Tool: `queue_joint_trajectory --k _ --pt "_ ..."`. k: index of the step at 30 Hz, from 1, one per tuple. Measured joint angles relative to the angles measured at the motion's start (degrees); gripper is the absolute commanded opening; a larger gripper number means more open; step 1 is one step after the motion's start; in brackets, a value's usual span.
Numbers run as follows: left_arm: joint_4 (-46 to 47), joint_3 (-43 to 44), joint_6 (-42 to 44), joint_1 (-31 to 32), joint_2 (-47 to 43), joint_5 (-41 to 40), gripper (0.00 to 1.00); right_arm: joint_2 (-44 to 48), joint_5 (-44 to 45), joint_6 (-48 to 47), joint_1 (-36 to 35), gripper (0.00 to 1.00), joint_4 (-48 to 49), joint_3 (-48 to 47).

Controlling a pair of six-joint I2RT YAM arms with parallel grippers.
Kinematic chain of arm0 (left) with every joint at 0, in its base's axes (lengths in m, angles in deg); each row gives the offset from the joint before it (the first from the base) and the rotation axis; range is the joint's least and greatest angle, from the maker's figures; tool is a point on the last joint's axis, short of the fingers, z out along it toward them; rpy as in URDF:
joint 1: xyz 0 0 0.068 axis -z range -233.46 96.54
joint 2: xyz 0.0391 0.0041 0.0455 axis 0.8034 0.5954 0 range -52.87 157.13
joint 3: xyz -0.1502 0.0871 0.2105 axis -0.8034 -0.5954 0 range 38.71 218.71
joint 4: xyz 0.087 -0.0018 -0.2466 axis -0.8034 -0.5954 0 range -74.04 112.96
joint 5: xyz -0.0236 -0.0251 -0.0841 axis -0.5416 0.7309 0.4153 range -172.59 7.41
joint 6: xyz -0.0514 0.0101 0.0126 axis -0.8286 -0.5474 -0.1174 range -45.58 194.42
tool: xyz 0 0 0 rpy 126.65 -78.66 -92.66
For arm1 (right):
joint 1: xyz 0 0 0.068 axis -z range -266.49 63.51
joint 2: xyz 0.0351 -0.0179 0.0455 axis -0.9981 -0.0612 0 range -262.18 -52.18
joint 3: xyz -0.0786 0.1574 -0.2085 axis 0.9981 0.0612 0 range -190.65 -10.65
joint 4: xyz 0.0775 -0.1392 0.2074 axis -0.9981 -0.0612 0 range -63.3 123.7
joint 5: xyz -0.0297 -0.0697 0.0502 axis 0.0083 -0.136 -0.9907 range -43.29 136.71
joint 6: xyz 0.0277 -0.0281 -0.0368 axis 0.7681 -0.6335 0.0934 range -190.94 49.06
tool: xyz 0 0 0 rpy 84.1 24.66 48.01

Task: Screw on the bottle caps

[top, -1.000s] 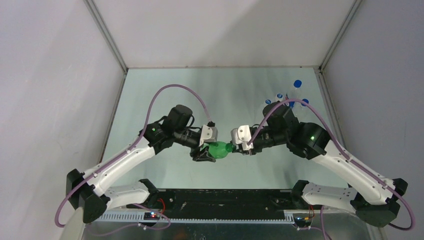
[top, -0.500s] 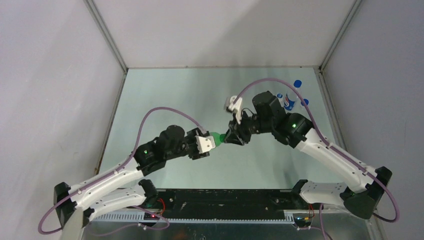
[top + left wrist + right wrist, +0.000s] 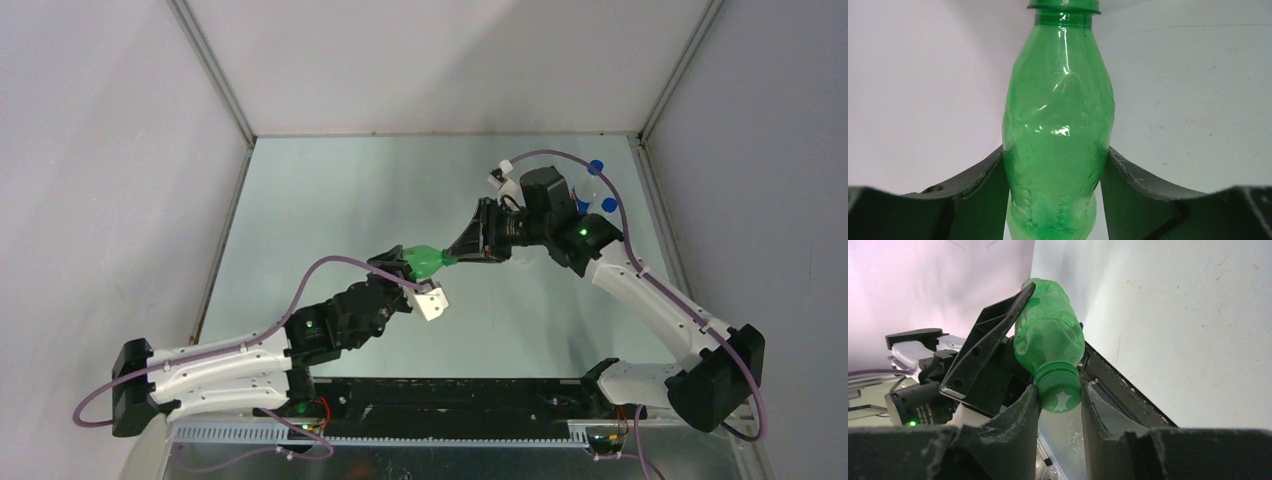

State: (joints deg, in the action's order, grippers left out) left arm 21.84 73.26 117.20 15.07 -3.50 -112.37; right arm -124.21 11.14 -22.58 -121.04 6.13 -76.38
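A translucent green bottle (image 3: 428, 263) is held off the table, lying roughly level between the two arms. My left gripper (image 3: 405, 262) is shut on its lower body, and in the left wrist view the bottle (image 3: 1058, 125) fills the gap between both fingers (image 3: 990, 185). My right gripper (image 3: 456, 257) is shut on the dark green cap (image 3: 1060, 390), which sits on the bottle's neck and has a pale star on its top. In the right wrist view the bottle (image 3: 1048, 335) runs away from the cap toward the left gripper's black finger (image 3: 988, 345).
Blue caps (image 3: 597, 167) (image 3: 607, 205) show at the back right, partly behind the right arm. The grey-green table (image 3: 330, 200) is fenced by pale walls on three sides. The arm bases and a black rail (image 3: 450, 400) lie along the near edge.
Both arms have carried the bottle a little farther from the near edge. The right arm has swung toward the back right and its wrist has turned; the left wrist has turned too.
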Motion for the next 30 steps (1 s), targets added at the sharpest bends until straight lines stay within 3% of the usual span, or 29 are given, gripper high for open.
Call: queue_joint_trajectory --k 7,11,16,22,30 --pt "1.44 -0.17 -0.92 -0.87 -1.7 1.86 0.0 1.81 0.7 -1.22 0.26 0.57 2.64 0.07" --pt "-0.81 -0.02 -4.11 -5.33 -4.2 11.08 0.0 4.85 1.66 -9.18 0.17 0.66 5.75 0.07" --pt "-7.89 2.29 -8.83 -15.26 -5.11 27.41 0.0 11.45 0.22 -25.24 0.22 0.67 7.08 0.07" --pt "-14.64 8.39 -13.4 -26.05 -1.95 50.64 0.0 18.71 -4.39 -51.25 -2.27 0.65 3.41 0.04" --pt "-21.77 16.68 -14.36 -29.24 7.06 71.93 0.0 20.79 -5.6 -79.06 -8.98 0.57 -6.12 0.04"
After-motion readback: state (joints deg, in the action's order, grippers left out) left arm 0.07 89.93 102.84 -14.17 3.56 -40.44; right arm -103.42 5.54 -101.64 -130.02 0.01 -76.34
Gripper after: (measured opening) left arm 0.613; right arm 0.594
